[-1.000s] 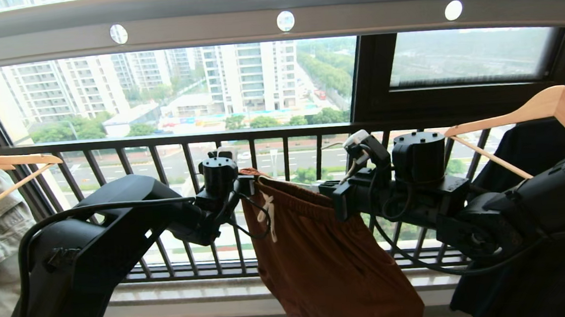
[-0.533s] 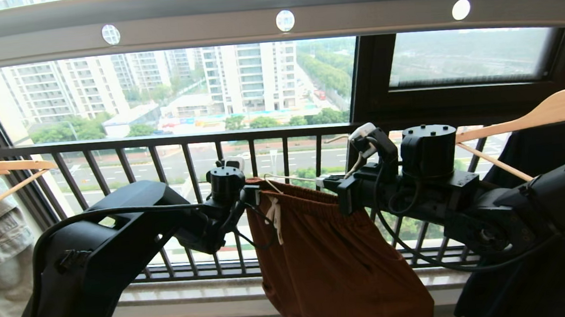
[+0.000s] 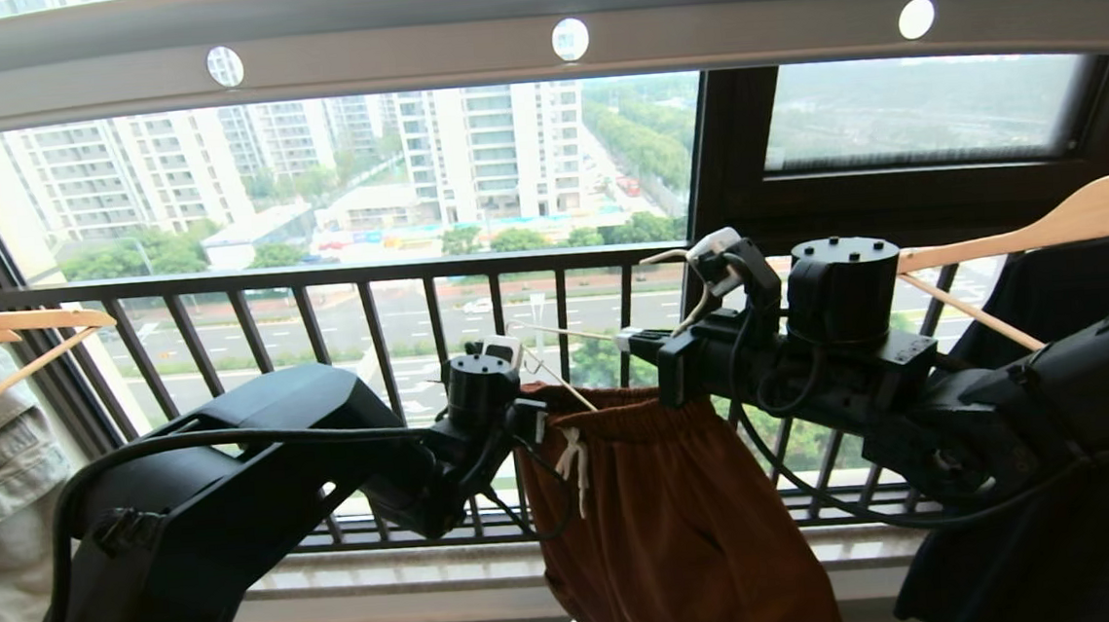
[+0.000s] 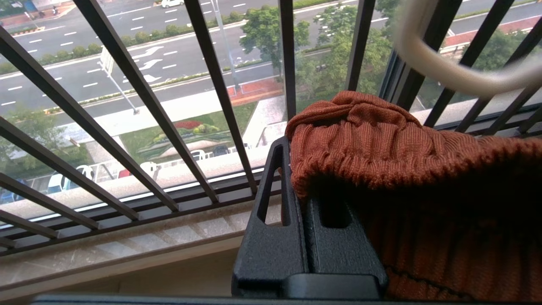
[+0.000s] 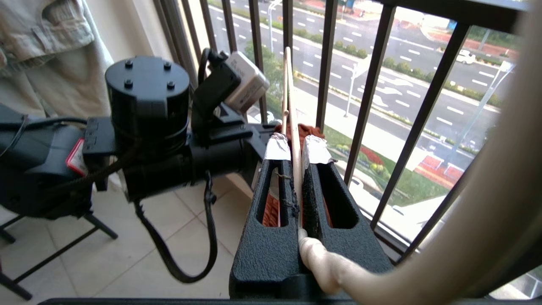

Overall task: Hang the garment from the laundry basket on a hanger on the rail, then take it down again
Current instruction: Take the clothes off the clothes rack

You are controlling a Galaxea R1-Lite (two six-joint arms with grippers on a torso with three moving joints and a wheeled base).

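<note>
Rust-brown garment [image 3: 666, 508] pinched by lower left pincer [image 3: 534, 412]; right pincer [image 3: 637, 342] clamps hanger [image 3: 556, 335].

The garment [image 3: 671, 517] runs off the bottom edge; basket perhaps below

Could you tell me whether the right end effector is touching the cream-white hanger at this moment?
Touching. The right wrist view shows the right end effector shut on the hanger, its thin wire pinched between the two taped fingertips.

Both arms reach forward, the left end effector [image 3: 530, 418] lower than the right end effector [image 3: 637, 344], each clamped tight.
</note>
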